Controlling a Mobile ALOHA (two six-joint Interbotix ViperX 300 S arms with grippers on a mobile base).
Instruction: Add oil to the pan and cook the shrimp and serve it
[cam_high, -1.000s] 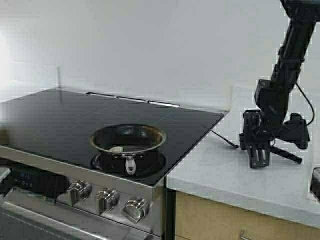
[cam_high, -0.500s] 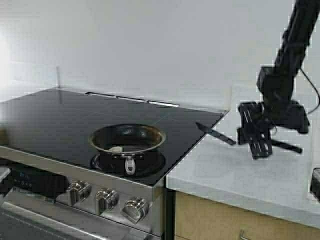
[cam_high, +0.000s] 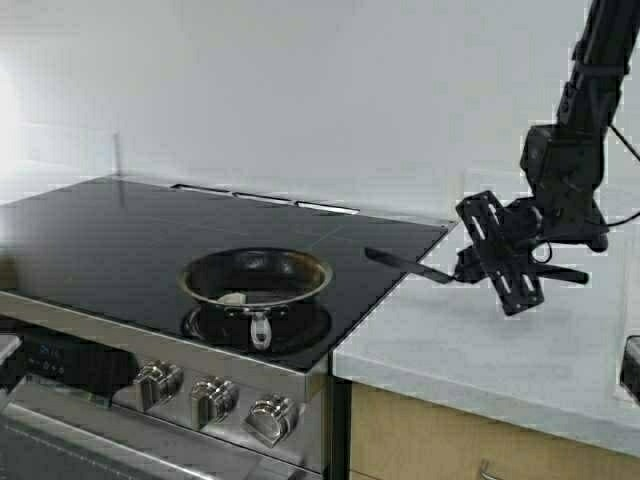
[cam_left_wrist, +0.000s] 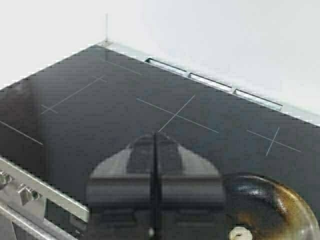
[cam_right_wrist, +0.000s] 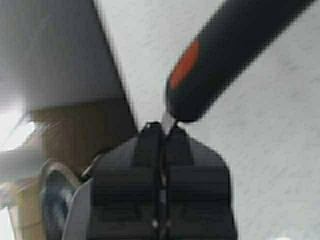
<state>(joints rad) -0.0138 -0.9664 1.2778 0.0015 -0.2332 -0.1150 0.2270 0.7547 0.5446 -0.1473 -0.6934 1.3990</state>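
Observation:
The pan sits on the front burner of the black stovetop, its short handle toward me. The shrimp is a small pale lump on the pan's dark floor. My right gripper hangs above the counter by the stove's right edge, shut on a black spatula whose blade points toward the pan. In the right wrist view the gripper pinches the thin metal shank below the spatula's black, orange-marked handle. My left gripper is shut and empty over the stovetop, near the pan. The oil is out of view.
A pale counter runs to the right of the stove, with a wooden cabinet below. Three metal knobs line the stove's front. A dark object shows at the right edge. A white wall backs everything.
My right gripper has risen from the counter and turned, carrying the spatula left. Its blade now reaches over the stove's right edge. The pan and shrimp have not moved.

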